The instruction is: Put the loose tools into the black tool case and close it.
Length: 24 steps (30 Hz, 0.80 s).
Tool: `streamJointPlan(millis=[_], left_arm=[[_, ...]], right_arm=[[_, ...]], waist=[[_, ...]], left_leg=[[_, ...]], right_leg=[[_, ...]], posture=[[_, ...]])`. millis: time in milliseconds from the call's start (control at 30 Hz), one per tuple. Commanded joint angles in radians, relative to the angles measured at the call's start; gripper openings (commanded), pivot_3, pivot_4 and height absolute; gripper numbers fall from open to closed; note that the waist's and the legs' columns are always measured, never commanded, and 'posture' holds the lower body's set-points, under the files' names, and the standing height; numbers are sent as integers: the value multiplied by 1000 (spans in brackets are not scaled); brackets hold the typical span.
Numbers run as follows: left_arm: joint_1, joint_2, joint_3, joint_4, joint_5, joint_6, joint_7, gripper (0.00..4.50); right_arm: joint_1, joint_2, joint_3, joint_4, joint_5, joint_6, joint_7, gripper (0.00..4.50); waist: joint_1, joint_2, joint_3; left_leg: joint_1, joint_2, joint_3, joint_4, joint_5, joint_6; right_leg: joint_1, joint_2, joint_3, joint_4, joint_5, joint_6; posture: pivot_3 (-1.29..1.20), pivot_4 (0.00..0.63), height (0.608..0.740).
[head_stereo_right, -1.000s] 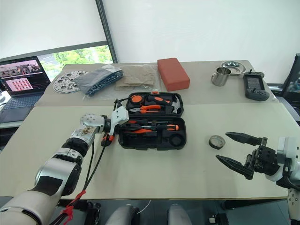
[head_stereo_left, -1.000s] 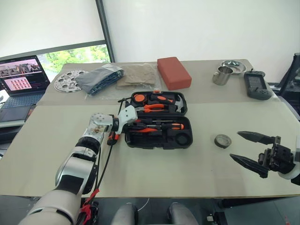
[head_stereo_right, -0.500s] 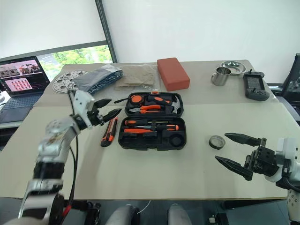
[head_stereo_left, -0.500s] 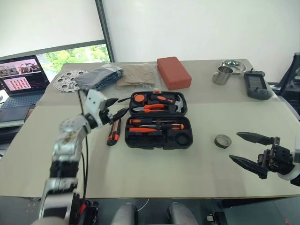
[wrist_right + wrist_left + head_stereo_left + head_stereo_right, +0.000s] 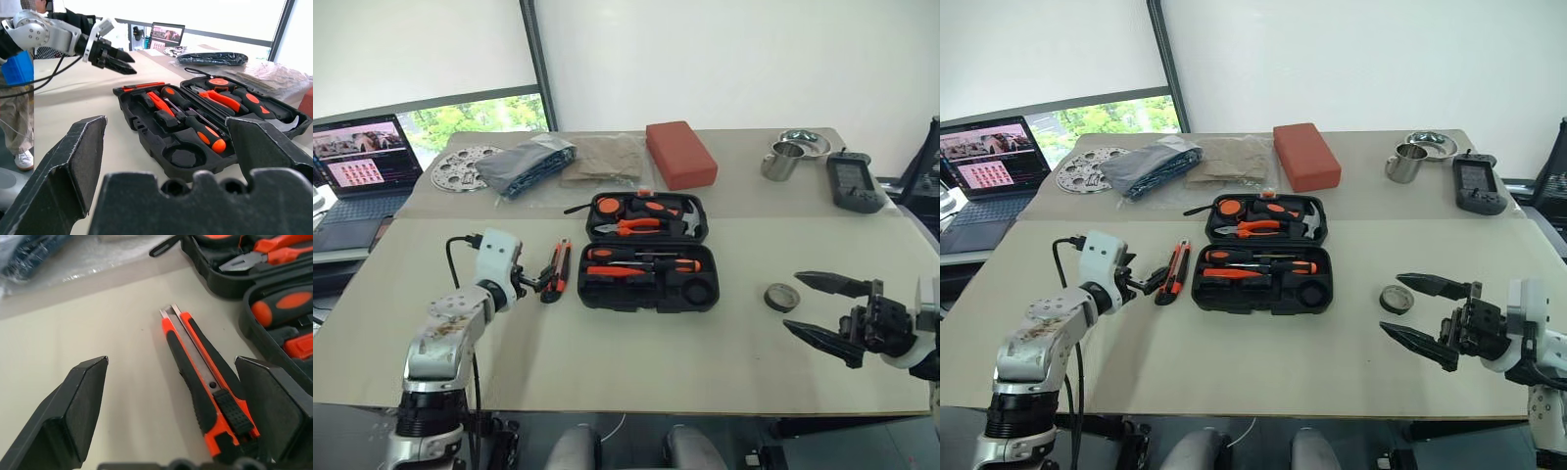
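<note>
My fingers (image 5: 78,406) are plain black. The utility knife (image 5: 208,391) before them is orange and black with a grey metal strip. The tool case (image 5: 651,257) is black, its tools black-and-orange handled. The roll (image 5: 780,296) looks grey, perhaps darker at its rim. The block (image 5: 680,154) is red, the mug (image 5: 780,161) steel.
</note>
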Motion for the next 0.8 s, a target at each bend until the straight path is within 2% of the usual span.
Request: streamJointPlan(millis=[33, 267, 800], left_arm=[[3, -13, 2, 0, 12, -24, 41, 4418], [-10, -24, -38, 73, -4, -59, 8, 4418], [12, -71, -29, 138, -27, -69, 24, 4418]], right_arm=[[-17, -18, -8, -41, 26, 15, -8, 4500], [-16, -21, -7, -61, 25, 30, -18, 4500], [15, -17, -19, -83, 27, 26, -38, 4500]], waist=[[-1, 0, 0], [-1, -1, 1], [-2, -1, 1]], left_leg=[[0, 0, 0, 0, 0, 0], [0, 0, 0, 0, 0, 0], [0, 0, 1, -1, 0, 0]], right_leg=[[0, 0, 0, 0, 0, 0], [0, 0, 0, 0, 0, 1], [0, 0, 0, -1, -1, 2]], posture=[[0, 150, 707], [0, 150, 707], [0, 150, 707]])
